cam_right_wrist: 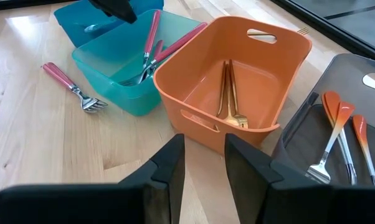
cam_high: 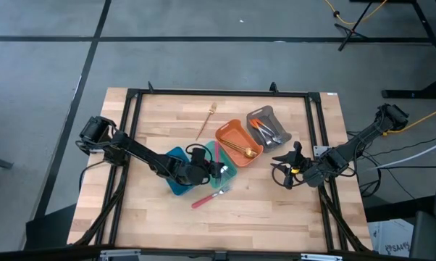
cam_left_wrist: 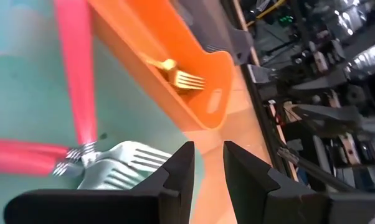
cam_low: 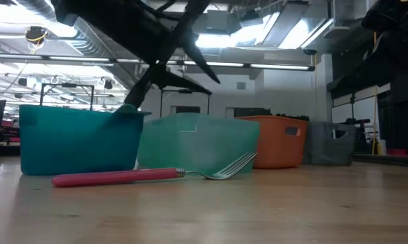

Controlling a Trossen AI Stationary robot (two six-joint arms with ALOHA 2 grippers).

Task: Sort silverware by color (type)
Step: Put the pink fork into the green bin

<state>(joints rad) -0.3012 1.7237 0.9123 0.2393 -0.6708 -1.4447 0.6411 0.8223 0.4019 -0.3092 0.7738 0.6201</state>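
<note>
My left gripper (cam_left_wrist: 207, 163) hangs open over the pale teal tray (cam_high: 225, 172), which holds several pink-handled forks (cam_left_wrist: 75, 93). Its fingers hold nothing. One pink-handled fork (cam_high: 206, 197) lies flat on the table near that tray, also visible in the low view (cam_low: 123, 177). A gold fork (cam_high: 206, 120) lies on the table beyond the trays. The orange tray (cam_right_wrist: 237, 68) holds gold utensils (cam_right_wrist: 230, 93). The grey tray (cam_right_wrist: 337, 143) holds orange-handled utensils (cam_right_wrist: 337, 124). My right gripper (cam_right_wrist: 203, 157) waits open, near the table's right edge (cam_high: 287, 172).
A blue tray (cam_high: 176, 177) sits against the teal tray on its left side. The four trays form a slanted row from the table's middle toward its far right. Black frame rails (cam_high: 218, 93) run along the table's edges. Bare wood (cam_high: 261, 217) lies toward the near edge.
</note>
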